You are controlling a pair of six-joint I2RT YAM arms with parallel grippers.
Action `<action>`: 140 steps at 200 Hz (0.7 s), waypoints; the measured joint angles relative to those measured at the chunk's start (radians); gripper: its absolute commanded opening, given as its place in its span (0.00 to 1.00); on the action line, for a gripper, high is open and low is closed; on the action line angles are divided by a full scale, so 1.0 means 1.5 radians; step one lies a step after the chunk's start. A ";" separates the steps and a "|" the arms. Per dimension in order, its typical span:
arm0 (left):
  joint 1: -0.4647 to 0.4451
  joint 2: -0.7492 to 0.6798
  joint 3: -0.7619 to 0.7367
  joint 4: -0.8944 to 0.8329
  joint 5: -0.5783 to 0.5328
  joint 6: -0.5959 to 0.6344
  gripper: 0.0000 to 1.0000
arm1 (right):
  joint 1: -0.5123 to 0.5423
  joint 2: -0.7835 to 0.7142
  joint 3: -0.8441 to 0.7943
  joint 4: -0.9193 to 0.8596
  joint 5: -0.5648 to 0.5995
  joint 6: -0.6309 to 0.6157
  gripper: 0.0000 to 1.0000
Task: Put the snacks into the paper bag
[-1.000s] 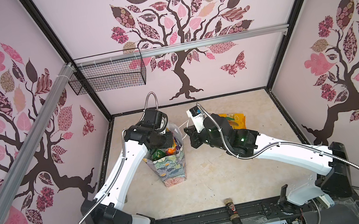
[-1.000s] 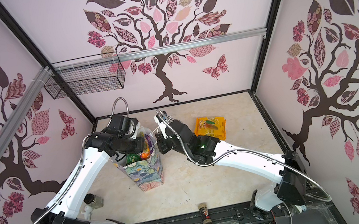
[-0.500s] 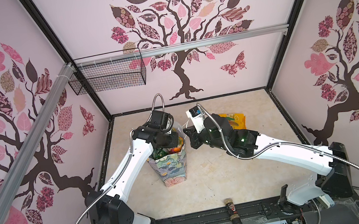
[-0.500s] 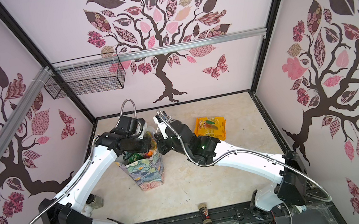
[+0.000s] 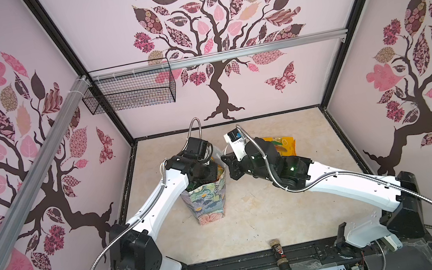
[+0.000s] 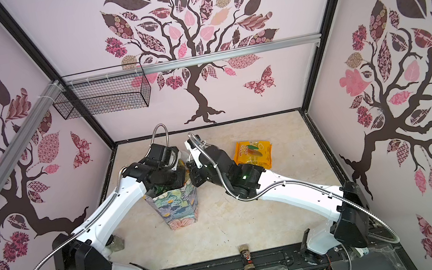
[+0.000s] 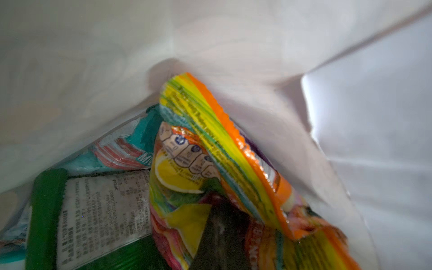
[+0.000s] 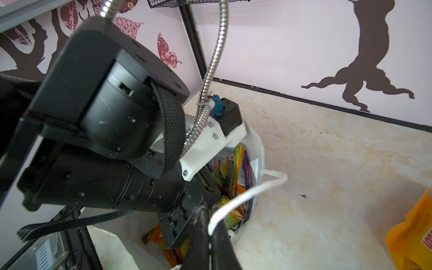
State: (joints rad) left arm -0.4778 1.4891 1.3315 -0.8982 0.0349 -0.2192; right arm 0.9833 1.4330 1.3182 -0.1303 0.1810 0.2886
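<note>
The paper bag (image 5: 208, 200) (image 6: 174, 206) stands upright at mid-table, floral outside and white inside. My left gripper (image 7: 219, 229) reaches down into it; only a dark finger shows among the snacks, and its jaws are hidden by wrappers. Inside lie an orange-edged striped packet (image 7: 224, 145), a teal packet (image 7: 131, 149) and a green packet (image 7: 46, 210). My right gripper (image 8: 208, 217) (image 5: 225, 159) is shut on the bag's white cord handle (image 8: 245, 194), beside the rim. One orange snack packet (image 5: 282, 143) (image 6: 254, 154) (image 8: 411, 236) lies flat on the table behind the right arm.
A small dark bottle (image 5: 279, 253) (image 6: 247, 258) lies at the table's front edge. A black wire basket (image 5: 129, 94) hangs on the back wall's rail. A small jar (image 6: 115, 245) sits beside the left arm's base. Walls enclose three sides.
The left arm has lowered its gripper further into the bag, covering the packets that showed at the mouth. The right arm has kept its hold on the cord handle.
</note>
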 measured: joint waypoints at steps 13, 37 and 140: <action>0.000 -0.011 0.008 -0.019 -0.024 0.001 0.51 | 0.000 -0.001 0.001 -0.004 0.001 0.000 0.00; 0.000 -0.039 0.049 -0.063 -0.077 -0.008 0.65 | 0.000 -0.001 0.012 -0.022 0.001 -0.001 0.04; 0.000 -0.329 0.201 -0.184 -0.270 -0.036 0.79 | 0.000 -0.023 0.056 -0.089 0.009 -0.021 0.40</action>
State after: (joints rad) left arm -0.4778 0.9955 1.6325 -1.1744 -0.3702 -0.2726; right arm 0.9833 1.3983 1.4021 -0.2642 0.1944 0.2577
